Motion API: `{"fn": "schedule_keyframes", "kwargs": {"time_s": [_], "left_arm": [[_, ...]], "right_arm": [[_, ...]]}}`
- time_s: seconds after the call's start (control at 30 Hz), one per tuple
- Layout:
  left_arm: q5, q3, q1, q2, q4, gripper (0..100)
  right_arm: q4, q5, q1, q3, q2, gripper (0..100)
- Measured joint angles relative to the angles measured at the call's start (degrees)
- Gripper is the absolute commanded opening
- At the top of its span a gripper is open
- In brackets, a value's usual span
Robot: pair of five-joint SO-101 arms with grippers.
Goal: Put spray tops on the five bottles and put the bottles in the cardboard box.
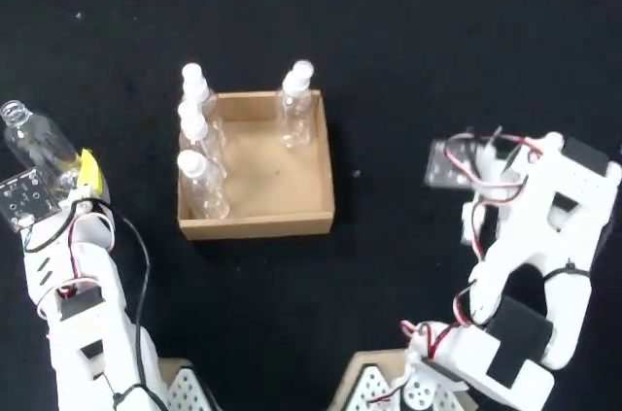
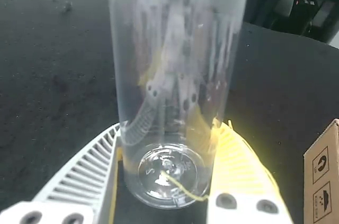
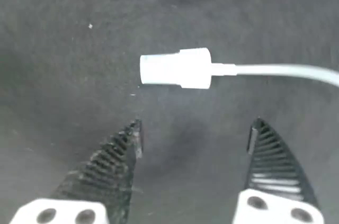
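Note:
A clear topless bottle (image 1: 37, 147) is held at the table's left edge, my left gripper (image 1: 66, 188) shut on its lower body; the left wrist view shows the bottle (image 2: 177, 75) clamped between the white and yellow fingers. Several capped bottles (image 1: 199, 154) stand in the cardboard box (image 1: 258, 222), three along its left wall and one (image 1: 295, 105) at the far right corner. A white spray top (image 3: 180, 68) with its long tube lies flat on the black cloth. My right gripper (image 3: 193, 128) hovers open just short of it; the right arm (image 1: 525, 236) sits at the table's right.
The black cloth (image 1: 408, 61) covers the whole table. Open cloth lies between the box and the right arm. A box corner (image 2: 323, 176) shows in the left wrist view.

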Motion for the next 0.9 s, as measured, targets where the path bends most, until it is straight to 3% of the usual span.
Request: {"fn": "schedule_keyframes", "kwargs": {"time_s": [0.13, 0.23, 0.4, 0.7, 0.9], "left_arm": [[0.00, 0.09, 0.00, 0.00, 0.00, 3], [0.00, 0.26, 0.00, 0.00, 0.00, 3], [0.00, 0.35, 0.00, 0.00, 0.00, 3], [0.00, 0.44, 0.00, 0.00, 0.00, 3], [0.00, 0.44, 0.00, 0.00, 0.00, 3]], "right_arm": [[-7.91, 11.25, 0.00, 7.21, 0.00, 28.9], [-14.42, 14.51, 0.00, 11.52, 0.00, 28.9], [-19.43, 15.12, 0.00, 14.42, 0.00, 28.9], [-18.02, 11.16, -5.98, 14.59, 0.00, 28.6], [-18.02, 11.16, -6.33, 16.00, 0.00, 26.0]]}}
